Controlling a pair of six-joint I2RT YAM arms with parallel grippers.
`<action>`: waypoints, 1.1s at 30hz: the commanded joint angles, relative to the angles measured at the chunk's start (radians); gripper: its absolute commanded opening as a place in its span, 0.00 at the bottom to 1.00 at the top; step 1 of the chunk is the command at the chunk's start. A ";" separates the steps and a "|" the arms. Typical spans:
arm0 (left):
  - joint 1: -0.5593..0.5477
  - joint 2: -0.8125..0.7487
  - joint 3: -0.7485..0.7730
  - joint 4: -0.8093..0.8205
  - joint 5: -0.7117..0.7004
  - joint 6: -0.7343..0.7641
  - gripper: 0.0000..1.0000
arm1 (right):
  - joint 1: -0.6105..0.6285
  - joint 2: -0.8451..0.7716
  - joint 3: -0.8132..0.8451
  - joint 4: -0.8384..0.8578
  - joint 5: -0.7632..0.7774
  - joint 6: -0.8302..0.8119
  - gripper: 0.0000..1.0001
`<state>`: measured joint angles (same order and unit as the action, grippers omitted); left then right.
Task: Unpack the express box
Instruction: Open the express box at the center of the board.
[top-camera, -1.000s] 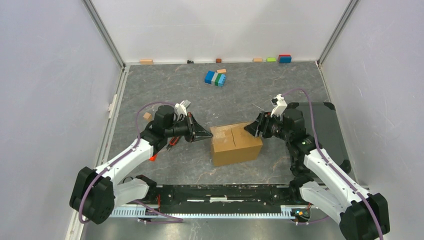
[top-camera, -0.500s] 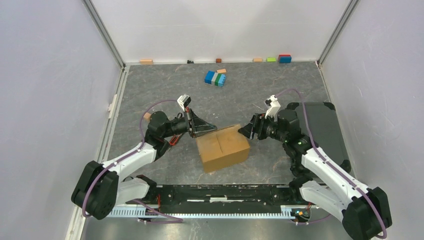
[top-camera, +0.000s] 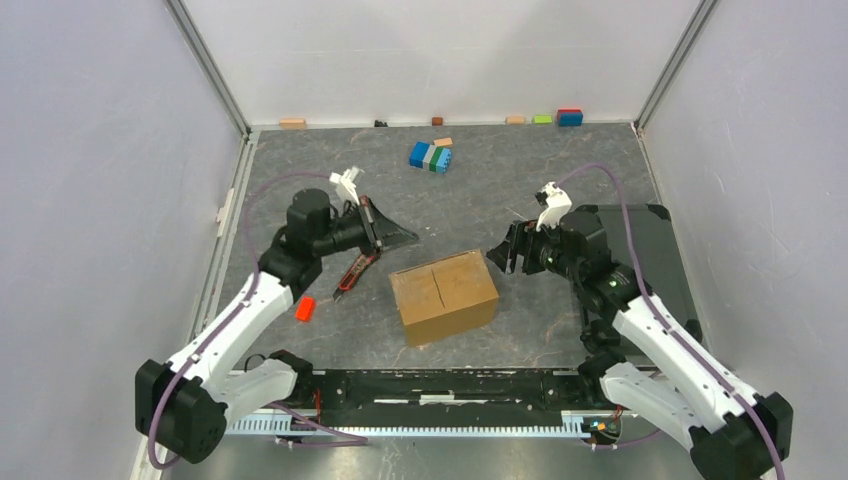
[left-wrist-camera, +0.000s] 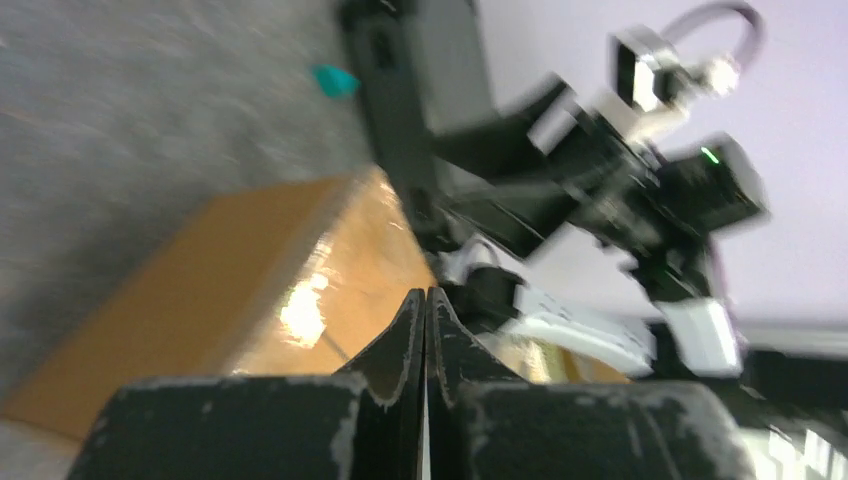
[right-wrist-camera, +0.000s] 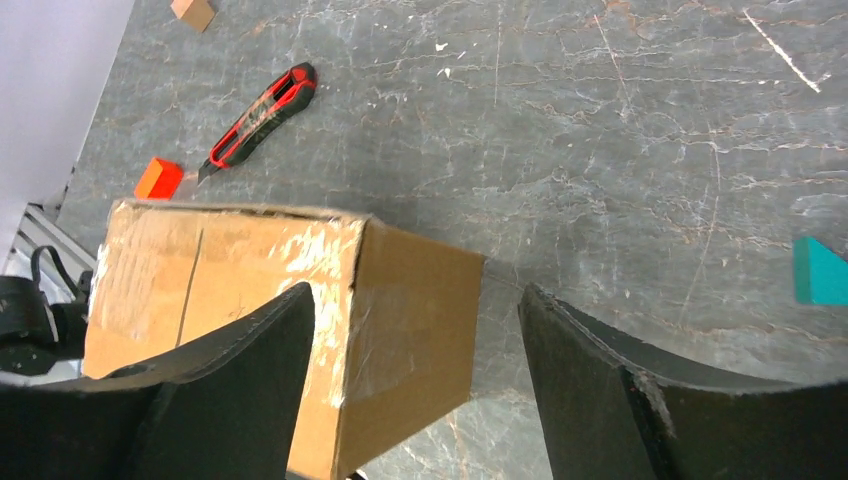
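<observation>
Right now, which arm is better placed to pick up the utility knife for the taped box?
Left, probably. Its shut jaws hang close to the utility knife, lying on the left of the express box; the right arm's open jaws sit across the box.

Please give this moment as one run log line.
express box: flaps closed, taped | left gripper: shut, empty | right gripper: open, near box

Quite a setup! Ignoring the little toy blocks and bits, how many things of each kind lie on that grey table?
Brown cardboard box: 1
Red-and-black utility knife: 1
Flat black tray: 1
Total: 3
</observation>
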<state>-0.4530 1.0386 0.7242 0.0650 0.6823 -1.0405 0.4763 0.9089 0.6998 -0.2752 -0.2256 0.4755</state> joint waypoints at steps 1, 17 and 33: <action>0.069 0.049 0.141 -0.514 -0.224 0.404 0.02 | 0.075 -0.103 0.039 -0.157 0.166 -0.051 0.77; 0.022 0.213 0.097 -0.572 -0.254 0.514 0.02 | 0.274 -0.301 -0.285 -0.097 0.033 0.209 0.07; -0.240 0.082 0.003 -0.535 -0.313 0.346 0.02 | 0.045 0.352 0.046 0.379 -0.018 0.142 0.01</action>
<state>-0.5880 1.1622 0.7322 -0.5179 0.4145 -0.5991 0.5621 1.0897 0.4808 -0.0914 -0.1944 0.7143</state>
